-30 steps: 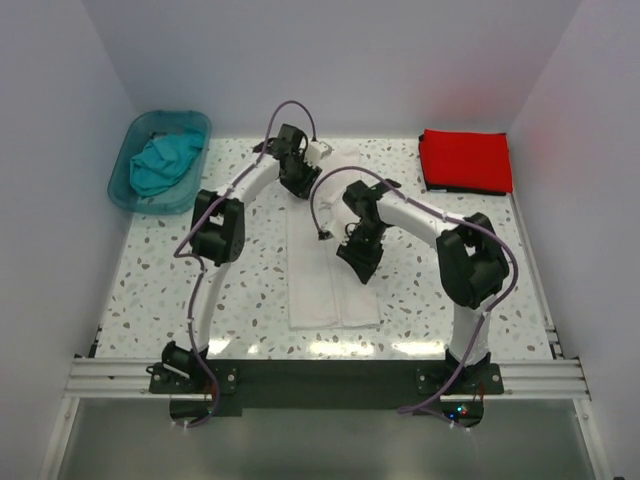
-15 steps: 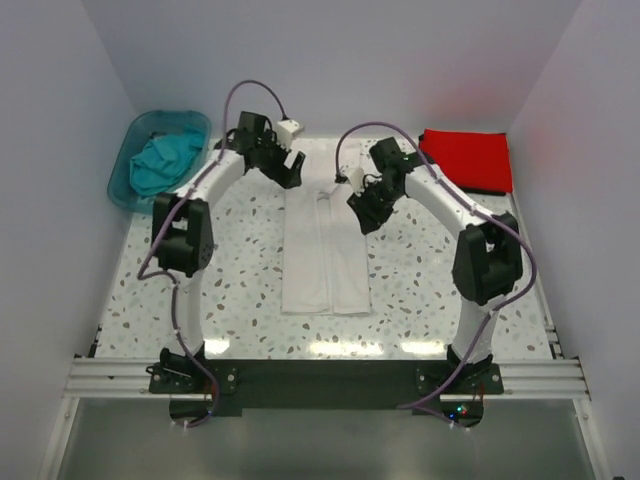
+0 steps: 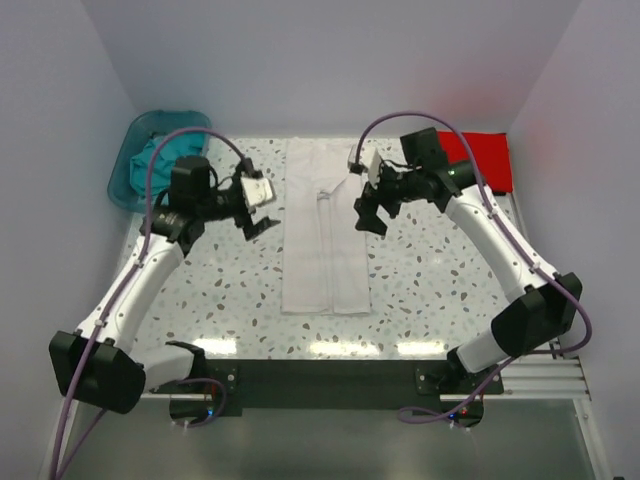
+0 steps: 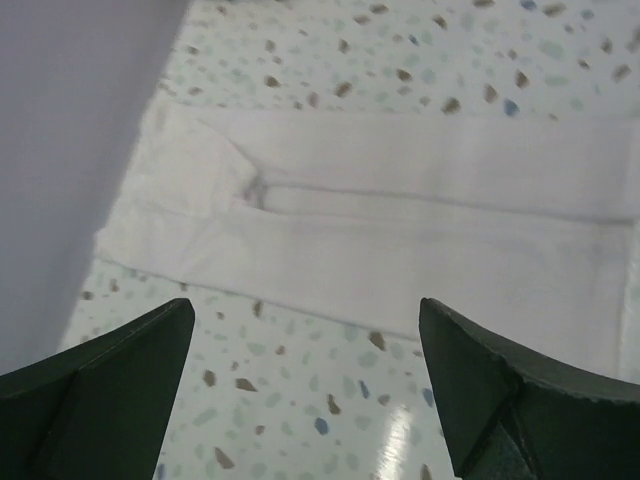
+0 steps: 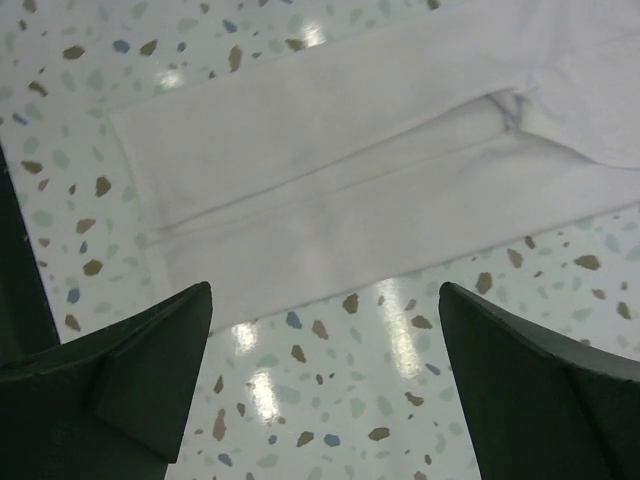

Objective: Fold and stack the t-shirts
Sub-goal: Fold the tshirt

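Observation:
The white t-shirt (image 3: 325, 235) lies flat in the middle of the table as a long narrow strip, both sides folded in to meet along a centre line. It also fills the left wrist view (image 4: 400, 230) and the right wrist view (image 5: 350, 170). My left gripper (image 3: 260, 222) hovers left of it, open and empty (image 4: 305, 310). My right gripper (image 3: 370, 215) hovers just right of it, also open and empty (image 5: 325, 290). A folded red t-shirt (image 3: 485, 160) lies at the back right. The teal t-shirt (image 3: 160, 160) sits crumpled in the tub.
A translucent teal plastic tub (image 3: 125, 185) stands at the back left corner. White walls close the table on three sides. Speckled tabletop (image 3: 430, 280) shows on both sides of the white shirt. A black rail (image 3: 320, 375) carries the arm bases at the near edge.
Both grippers have let go of the white shirt and opened wide. The arms have swung apart, left arm to the left and right arm to the right. The shirt lies stretched out toward the back wall.

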Controlling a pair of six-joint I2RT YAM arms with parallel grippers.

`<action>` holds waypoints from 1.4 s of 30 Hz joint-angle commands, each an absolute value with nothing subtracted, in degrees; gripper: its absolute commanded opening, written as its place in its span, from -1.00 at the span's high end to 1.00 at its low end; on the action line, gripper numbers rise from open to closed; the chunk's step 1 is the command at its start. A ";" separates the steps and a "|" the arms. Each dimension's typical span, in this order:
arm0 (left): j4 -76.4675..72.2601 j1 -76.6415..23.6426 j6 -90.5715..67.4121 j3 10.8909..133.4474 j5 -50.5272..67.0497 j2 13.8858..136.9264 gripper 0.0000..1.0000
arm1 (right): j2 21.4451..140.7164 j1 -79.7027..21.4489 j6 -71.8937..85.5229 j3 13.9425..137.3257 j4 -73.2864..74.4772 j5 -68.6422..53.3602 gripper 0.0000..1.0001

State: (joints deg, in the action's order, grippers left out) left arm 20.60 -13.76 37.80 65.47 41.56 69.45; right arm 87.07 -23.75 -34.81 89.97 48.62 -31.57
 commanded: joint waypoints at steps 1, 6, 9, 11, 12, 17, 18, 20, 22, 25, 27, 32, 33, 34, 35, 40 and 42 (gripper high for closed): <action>35.49 -16.86 58.16 54.71 46.67 67.26 -1.00 | 88.85 -24.26 -45.64 86.14 57.63 -42.08 -0.97; 31.04 -22.75 60.91 42.55 42.37 61.45 -1.00 | 77.65 -32.87 -51.05 67.10 41.83 -30.15 -0.97; 27.95 -23.38 60.46 39.03 41.66 61.26 -1.00 | 65.06 -34.36 -50.47 53.20 25.31 -29.03 -0.97; 27.86 -24.34 62.39 37.53 41.22 61.87 -1.00 | 61.09 -35.24 -48.15 47.91 21.80 -29.61 -0.97; 27.95 -25.04 63.01 37.09 40.87 62.14 -1.00 | 61.78 -35.85 -50.69 47.90 23.19 -29.97 -0.96; 22.51 -30.14 61.61 32.62 37.97 63.46 -0.90 | 71.61 -39.89 -54.23 50.37 35.87 -26.72 -0.97; 21.63 -30.58 61.52 31.82 37.71 63.72 -0.83 | 71.72 -40.25 -54.14 49.32 32.90 -26.20 -0.97; 19.17 -30.67 61.79 29.71 37.70 64.07 -0.63 | 71.19 -41.48 -55.19 44.67 29.02 -24.88 -0.92; 17.59 -31.64 62.40 28.57 37.27 64.68 -0.40 | 71.54 -42.71 -57.21 41.07 25.67 -23.82 -0.77; 16.36 -32.69 63.37 27.52 36.74 65.65 -0.29 | 72.42 -44.56 -57.22 37.63 22.07 -21.89 -0.54; 15.47 -33.31 63.46 27.16 36.39 66.09 -0.26 | 72.86 -45.35 -57.13 36.13 19.09 -20.66 -0.44; 15.99 -33.57 65.30 26.98 36.12 67.76 -0.09 | 75.23 -45.79 -58.62 33.58 16.17 -18.99 -0.08; 16.17 -33.57 65.65 26.98 35.95 68.11 -0.08 | 75.67 -45.79 -58.71 33.23 15.48 -18.64 -0.05; 16.08 -33.57 65.65 26.81 35.60 68.29 -0.08 | 76.54 -45.88 -59.41 32.61 15.21 -18.11 -0.01; 16.26 -33.57 66.00 26.89 35.60 68.47 -0.08 | 76.99 -45.88 -59.59 32.35 14.77 -17.84 0.01; 16.87 -33.66 66.71 27.25 34.81 70.75 -0.04 | 78.22 -45.79 -60.82 30.85 13.36 -17.14 0.10; 17.31 -33.66 66.71 27.77 34.19 72.50 0.03 | 78.48 -45.88 -61.26 30.50 13.45 -16.70 0.12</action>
